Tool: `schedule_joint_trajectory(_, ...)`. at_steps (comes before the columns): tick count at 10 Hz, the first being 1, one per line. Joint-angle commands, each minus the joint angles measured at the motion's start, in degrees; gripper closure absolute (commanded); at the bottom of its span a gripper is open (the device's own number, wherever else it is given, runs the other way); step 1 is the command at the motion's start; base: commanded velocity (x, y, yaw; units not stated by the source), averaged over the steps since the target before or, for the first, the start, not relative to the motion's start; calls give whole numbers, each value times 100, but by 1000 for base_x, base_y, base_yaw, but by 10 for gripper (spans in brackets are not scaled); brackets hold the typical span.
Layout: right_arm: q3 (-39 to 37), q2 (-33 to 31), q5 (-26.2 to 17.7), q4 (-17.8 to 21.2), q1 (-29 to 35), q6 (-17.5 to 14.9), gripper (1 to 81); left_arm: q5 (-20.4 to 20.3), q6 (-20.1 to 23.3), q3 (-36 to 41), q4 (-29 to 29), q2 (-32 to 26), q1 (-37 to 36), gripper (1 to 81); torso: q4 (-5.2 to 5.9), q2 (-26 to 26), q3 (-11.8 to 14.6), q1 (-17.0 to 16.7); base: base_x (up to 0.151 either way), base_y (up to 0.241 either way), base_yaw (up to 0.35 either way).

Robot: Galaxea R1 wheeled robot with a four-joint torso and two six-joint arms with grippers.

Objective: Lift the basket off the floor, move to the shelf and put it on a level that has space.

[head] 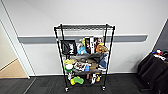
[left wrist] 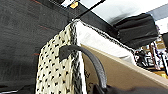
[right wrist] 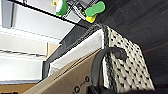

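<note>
Dark charcoal carpet floor (head: 37,86), tall black wire shelf (head: 84,56) against white wall, cream woven basket (left wrist: 58,70) with cardboard box (left wrist: 120,72) inside (up off the carpet), both grippers holding the basket

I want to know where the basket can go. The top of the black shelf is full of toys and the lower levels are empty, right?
Not quite. In the head view the shelf has its top level bare, and it is the lower levels that are crowded with toys and boxes. So the top is where there is room.
</note>
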Motion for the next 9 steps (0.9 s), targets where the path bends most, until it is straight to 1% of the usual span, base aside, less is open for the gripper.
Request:
schedule_joint_trajectory(1, 363, -179, -110, -43, 583, 12, 811, -7, 33, 364, 208, -156, -576, 811, 0, 0, 0, 0, 73, 0, 0)
schedule_joint_trajectory(4, 319, -152, -110, -43, 583, 12, 811, -7, 33, 364, 217, -139, -575, 811, 0, -11, 5, -18, 109, 0, 0)
schedule_joint_trajectory(9, 179, 5, -128, -43, 662, 12, 811, -7, 33, 355, 225, -103, -584, 811, 0, -11, 5, -13, 139, 0, 0)
